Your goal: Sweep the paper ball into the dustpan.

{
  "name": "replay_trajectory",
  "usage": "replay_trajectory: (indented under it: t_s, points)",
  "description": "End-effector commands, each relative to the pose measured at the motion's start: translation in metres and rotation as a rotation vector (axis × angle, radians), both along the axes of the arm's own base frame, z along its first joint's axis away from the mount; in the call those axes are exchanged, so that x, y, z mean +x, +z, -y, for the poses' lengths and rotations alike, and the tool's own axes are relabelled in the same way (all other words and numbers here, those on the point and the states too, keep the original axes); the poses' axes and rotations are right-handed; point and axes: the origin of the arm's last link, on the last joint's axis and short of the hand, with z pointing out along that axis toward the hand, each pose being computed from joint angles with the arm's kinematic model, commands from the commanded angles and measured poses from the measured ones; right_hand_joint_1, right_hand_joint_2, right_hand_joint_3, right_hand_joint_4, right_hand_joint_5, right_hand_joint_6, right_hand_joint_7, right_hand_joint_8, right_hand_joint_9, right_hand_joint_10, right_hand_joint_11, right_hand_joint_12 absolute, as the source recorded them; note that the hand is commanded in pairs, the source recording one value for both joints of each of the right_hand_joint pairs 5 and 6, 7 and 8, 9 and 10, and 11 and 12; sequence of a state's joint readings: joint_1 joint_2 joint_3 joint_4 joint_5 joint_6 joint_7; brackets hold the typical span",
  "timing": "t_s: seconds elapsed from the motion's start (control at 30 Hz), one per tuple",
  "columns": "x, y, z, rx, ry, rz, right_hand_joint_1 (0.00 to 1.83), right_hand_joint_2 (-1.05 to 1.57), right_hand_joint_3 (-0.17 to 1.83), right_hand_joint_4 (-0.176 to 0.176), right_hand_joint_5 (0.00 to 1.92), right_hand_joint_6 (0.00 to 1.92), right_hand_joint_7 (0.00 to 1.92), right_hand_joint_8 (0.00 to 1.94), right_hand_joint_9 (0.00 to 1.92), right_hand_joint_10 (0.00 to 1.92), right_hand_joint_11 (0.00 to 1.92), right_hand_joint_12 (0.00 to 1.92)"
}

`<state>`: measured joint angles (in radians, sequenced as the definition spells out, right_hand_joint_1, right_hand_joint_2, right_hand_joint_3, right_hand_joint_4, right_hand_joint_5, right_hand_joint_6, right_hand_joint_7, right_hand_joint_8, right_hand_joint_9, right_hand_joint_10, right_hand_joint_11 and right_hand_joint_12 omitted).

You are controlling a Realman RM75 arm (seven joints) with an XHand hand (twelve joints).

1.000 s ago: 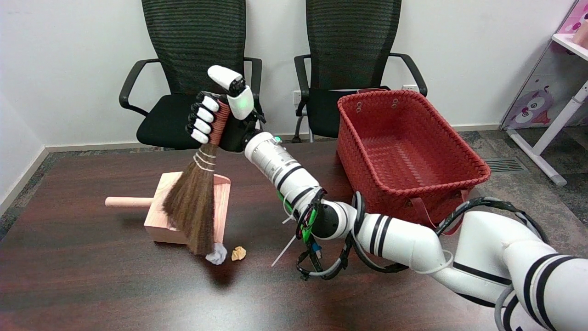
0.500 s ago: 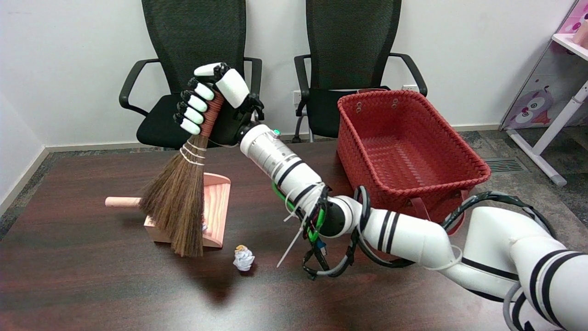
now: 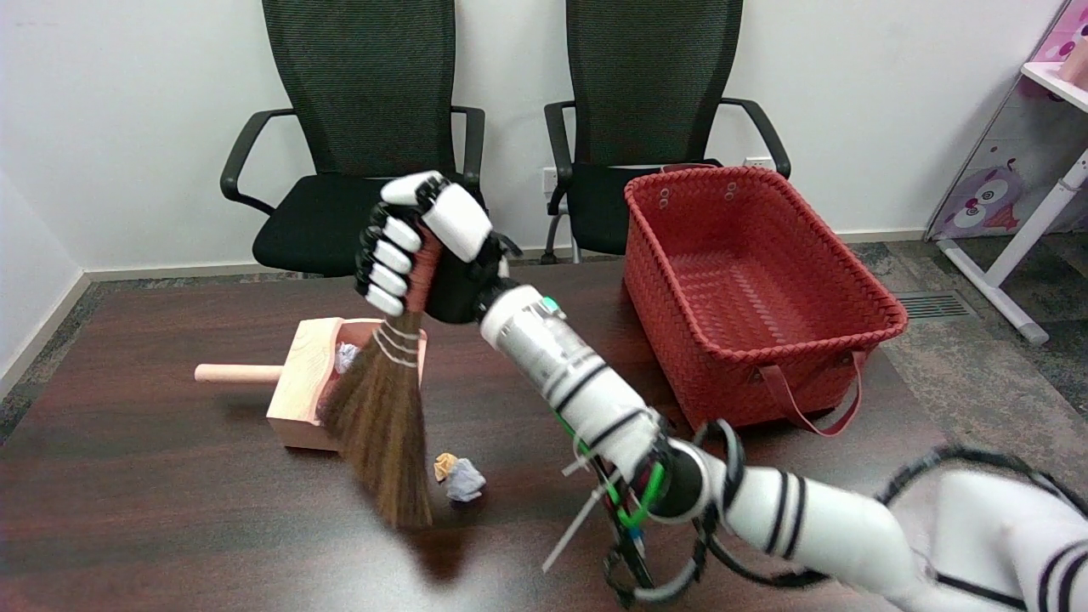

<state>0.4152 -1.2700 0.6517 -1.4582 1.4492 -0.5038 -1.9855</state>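
The dark brown wooden table [image 3: 170, 527] carries everything; toward its far right stands a red woven plastic basket [image 3: 748, 280] with a loose strap handle; the white right arm reaches in from the lower right, and its black-and-white right hand [image 3: 425, 246] has its fingers wrapped tight around the red-bound grip of a brown straw hand broom [image 3: 382, 425], whose bristles hang down with their tips low over the table; left of the bristles lies a pale wooden dustpan [image 3: 297, 399] with a round peg handle pointing left, and a pale scrap appears to sit inside it; the crumpled white paper ball [image 3: 464, 481] rests on the table just right of the bristle tips, beside a small tan paper scrap [image 3: 444, 466], both near the pan's open side but outside it.

The risk, as I judge it, is a stroke from the wrong side; the bristles hang between ball and pan, so a sweep could flick the light, loosely crushed ball away or push the unheld pan.
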Motion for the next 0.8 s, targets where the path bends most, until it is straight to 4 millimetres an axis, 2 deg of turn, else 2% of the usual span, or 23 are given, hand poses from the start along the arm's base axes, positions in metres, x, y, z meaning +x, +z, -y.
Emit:
replay_trajectory:
  t_s: [0.03,0.27,0.37,0.47,0.57,0.73,0.8]
  points:
    - [-0.01,0.036,-0.076,-0.125,-0.02,-0.099,0.55,1.25,1.38,0.03,1.92,1.92,1.92,1.92,1.92,1.92,1.92,1.92]
    - [-0.011,0.034,-0.084,-0.093,-0.015,-0.125,0.57,1.22,1.42,0.026,1.92,1.92,1.92,1.92,1.92,1.92,1.92,1.92]
    - [-0.001,0.039,-0.09,-0.165,0.031,-0.141,0.56,1.26,1.4,0.031,1.92,1.92,1.92,1.92,1.92,1.92,1.92,1.92]
    - [0.011,0.044,-0.101,-0.267,0.103,-0.234,0.55,1.33,1.39,0.037,1.92,1.92,1.92,1.92,1.92,1.92,1.92,1.92]
    - [0.017,0.041,-0.11,-0.289,0.11,-0.195,0.55,1.43,1.38,0.045,1.92,1.92,1.92,1.92,1.92,1.92,1.92,1.92]
    - [0.019,0.033,-0.116,-0.311,0.082,-0.129,0.55,1.46,1.43,0.053,1.92,1.92,1.92,1.92,1.92,1.92,1.92,1.92]
    - [0.021,0.035,-0.123,-0.343,0.067,-0.093,0.56,1.45,1.46,0.054,1.92,1.92,1.92,1.92,1.92,1.92,1.92,1.92]
